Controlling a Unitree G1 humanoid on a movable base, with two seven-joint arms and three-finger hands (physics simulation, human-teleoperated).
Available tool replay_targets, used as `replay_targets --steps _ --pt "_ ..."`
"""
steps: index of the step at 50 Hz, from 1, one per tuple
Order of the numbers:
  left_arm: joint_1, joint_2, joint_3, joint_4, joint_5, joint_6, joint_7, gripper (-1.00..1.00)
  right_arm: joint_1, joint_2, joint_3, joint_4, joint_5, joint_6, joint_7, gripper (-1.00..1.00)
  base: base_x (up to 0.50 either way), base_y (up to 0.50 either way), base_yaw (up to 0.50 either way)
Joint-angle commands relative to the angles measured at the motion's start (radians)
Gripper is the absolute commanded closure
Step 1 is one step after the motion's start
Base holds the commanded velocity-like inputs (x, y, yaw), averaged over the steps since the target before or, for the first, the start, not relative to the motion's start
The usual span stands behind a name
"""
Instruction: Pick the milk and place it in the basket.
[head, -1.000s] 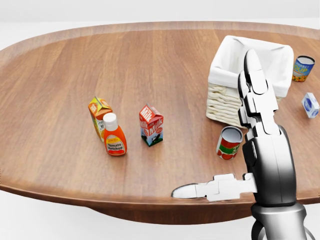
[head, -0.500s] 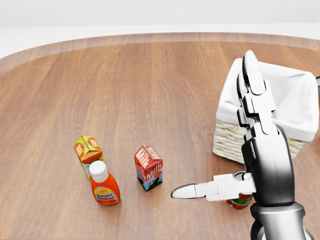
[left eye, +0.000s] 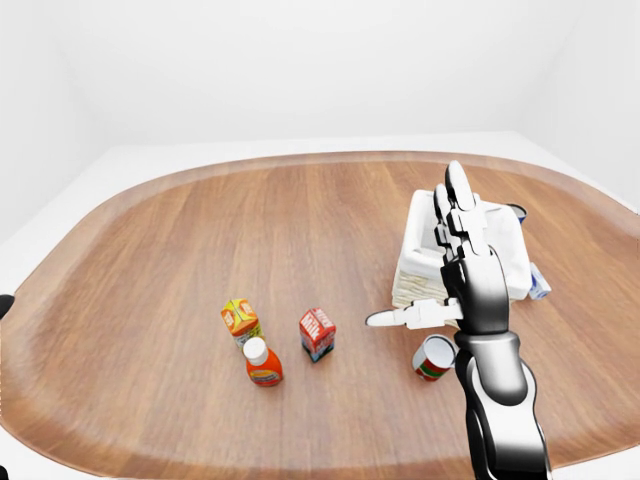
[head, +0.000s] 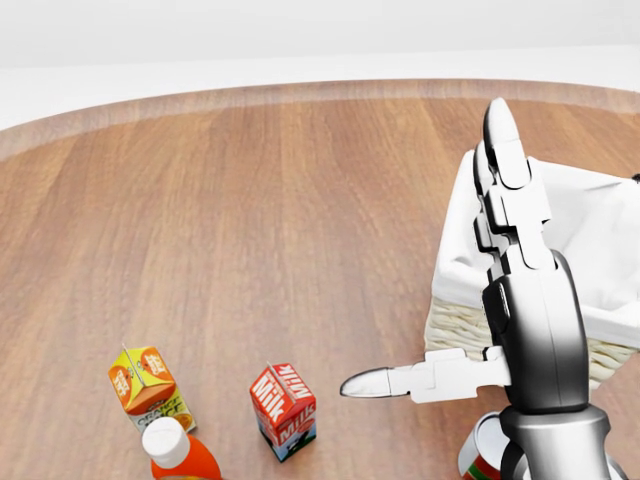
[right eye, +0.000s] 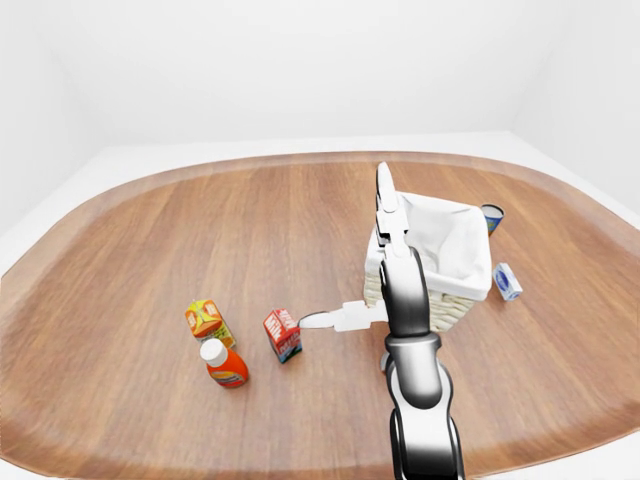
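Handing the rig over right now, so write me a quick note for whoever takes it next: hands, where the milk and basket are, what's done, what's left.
Right hand: raised, open, empty, thumb pointing toward the milk, not touching it.
Left hand: not clearly in view.
Milk carton: upright on the table, right of the orange juice carton and ketchup bottle, untouched.
Basket: white-lined wicker, to the right, no milk in it. A can stands just below it.
Done: nothing grasped.
Left: reach the milk, grip it, lift, carry right, drop in the basket.
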Motion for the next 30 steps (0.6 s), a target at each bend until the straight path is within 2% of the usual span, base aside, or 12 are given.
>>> replay_targets --steps 1,22,30 --pt "0.002 0.000 0.001 0.001 -0.001 0.000 -0.001 -1.00 -0.004 0.005 -0.002 0.000 0.001 0.000 -0.003 -1.00 0.44 -0.02 0.00" --pt "0.002 0.001 0.000 0.000 0.000 0.000 -0.001 -1.00 0.023 0.002 0.031 -0.028 0.028 0.000 0.030 -1.00 0.00 0.00 0.00" --pt "0.003 0.001 0.000 -0.001 0.002 0.000 0.002 -1.00 0.033 -0.007 0.045 -0.004 -0.012 0.000 0.030 -1.00 0.00 0.00 0.00"
